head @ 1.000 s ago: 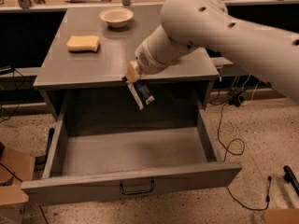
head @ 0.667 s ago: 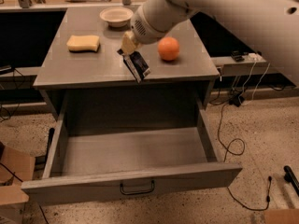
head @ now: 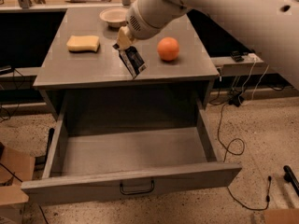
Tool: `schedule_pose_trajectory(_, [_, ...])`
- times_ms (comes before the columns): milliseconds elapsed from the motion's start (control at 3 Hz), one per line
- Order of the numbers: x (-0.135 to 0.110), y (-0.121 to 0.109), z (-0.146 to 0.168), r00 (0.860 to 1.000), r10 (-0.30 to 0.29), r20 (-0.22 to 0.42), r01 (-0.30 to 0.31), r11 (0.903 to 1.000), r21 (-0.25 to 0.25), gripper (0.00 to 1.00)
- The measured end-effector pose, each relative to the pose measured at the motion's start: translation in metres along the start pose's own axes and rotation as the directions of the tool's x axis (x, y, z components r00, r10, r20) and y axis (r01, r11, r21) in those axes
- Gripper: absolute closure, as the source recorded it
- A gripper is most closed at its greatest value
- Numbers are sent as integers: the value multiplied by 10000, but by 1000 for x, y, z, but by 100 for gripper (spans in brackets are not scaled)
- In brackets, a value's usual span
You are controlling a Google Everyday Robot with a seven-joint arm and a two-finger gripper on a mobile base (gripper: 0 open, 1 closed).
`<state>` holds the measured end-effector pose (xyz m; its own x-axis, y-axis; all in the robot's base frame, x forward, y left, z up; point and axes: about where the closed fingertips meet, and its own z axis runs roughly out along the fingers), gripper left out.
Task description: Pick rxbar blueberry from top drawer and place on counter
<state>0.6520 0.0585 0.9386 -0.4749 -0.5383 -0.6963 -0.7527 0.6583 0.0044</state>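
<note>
My gripper (head: 122, 40) is shut on the top end of the rxbar blueberry (head: 132, 61), a dark navy wrapper with white ends that hangs tilted down to the right. The bar hangs over the front middle of the grey counter (head: 88, 66); I cannot tell whether its lower end touches the surface. The top drawer (head: 131, 183) is pulled fully open below, its inside bare, with a dark bar handle (head: 137, 188) at the centre of its front panel.
On the counter are a yellow sponge (head: 83, 43) at the left, an orange (head: 168, 49) right of the bar and a pale bowl (head: 113, 17) at the back. Cables (head: 230, 143) lie on the floor to the right. A cardboard box (head: 11, 174) sits at the lower left.
My gripper has carried the bar up from the drawer opening and back over the counter's front edge. The arm has risen, uncovering the orange.
</note>
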Motion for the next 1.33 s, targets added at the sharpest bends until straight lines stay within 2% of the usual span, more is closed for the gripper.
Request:
schedule_pose_trajectory(333, [-32, -10, 19, 9973, -516, 530, 516, 9987, -1, 100])
schedule_pose_trajectory(667, [-74, -34, 54, 9891, -618, 1335, 711, 9953, -657, 96])
schedule_pose_trajectory(1000, [-86, -55, 94, 9853, 83, 1704, 174, 9888, -1485, 66])
schedule_pose_trajectory(1333, [-86, -52, 92, 9859, -7, 1676, 249, 9895, -1424, 42])
